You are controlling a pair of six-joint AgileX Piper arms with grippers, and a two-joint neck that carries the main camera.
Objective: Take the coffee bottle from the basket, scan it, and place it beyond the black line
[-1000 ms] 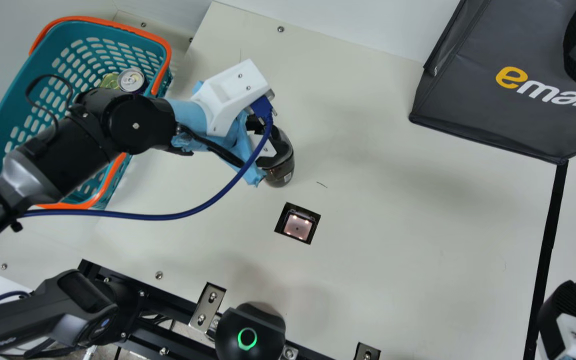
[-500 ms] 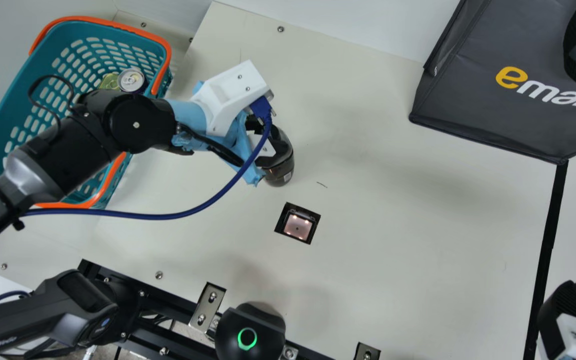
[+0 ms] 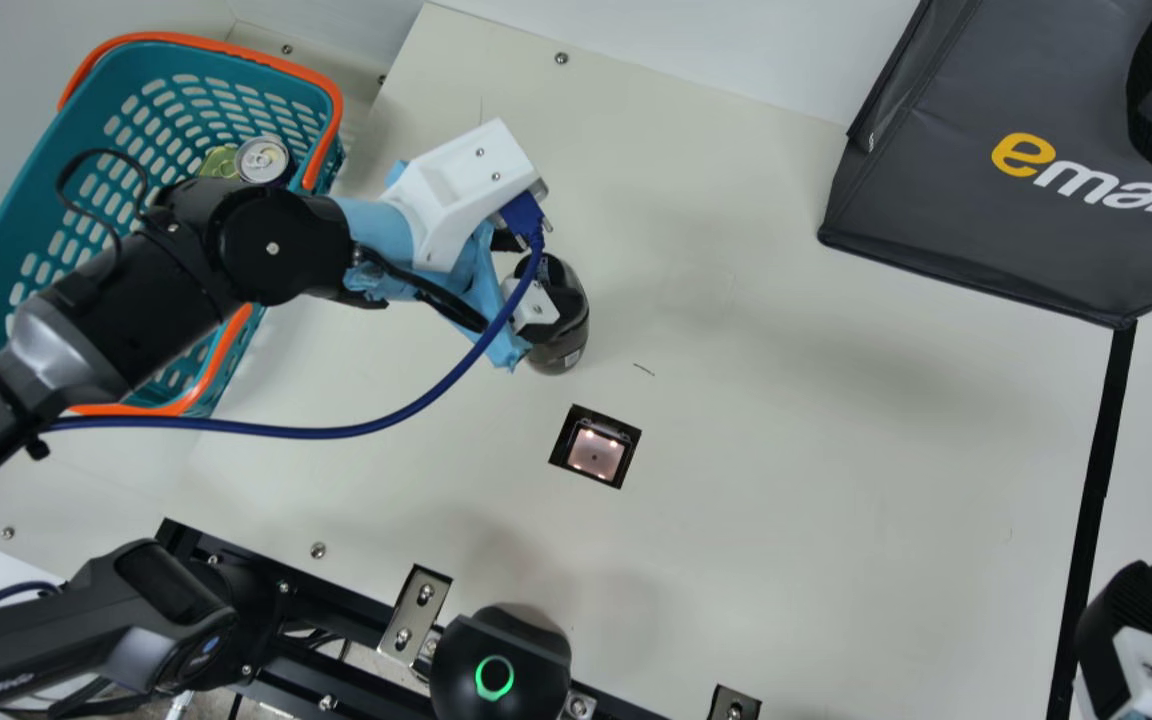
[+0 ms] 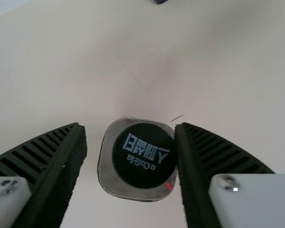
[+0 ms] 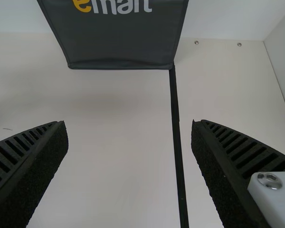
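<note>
In the main view my left gripper (image 3: 534, 278) is over the dark coffee bottle (image 3: 562, 345), which stands on the table just above the scanner window (image 3: 595, 453). The left wrist view shows the bottle's cap (image 4: 143, 156) between the parted fingers of my left gripper (image 4: 129, 127); one finger is against the bottle and a gap separates the other from it. At the main view's lower right is my right gripper (image 3: 1131, 630), beside the black line (image 3: 1096, 470). My right gripper (image 5: 128, 124) is open in its wrist view, nothing between its fingers, with the black line (image 5: 177, 137) beyond.
A teal basket (image 3: 31, 150) with orange handles holds a can (image 3: 262, 160) and a green item (image 3: 220, 162), under my left arm. The dark bag (image 3: 966, 235) is at upper right. A black device (image 3: 501, 665) with a green ring is at the near edge.
My left gripper's fingers have opened around the bottle, one shifting toward the main view's right. The bottle has stayed essentially in place, and my right arm has not moved.
</note>
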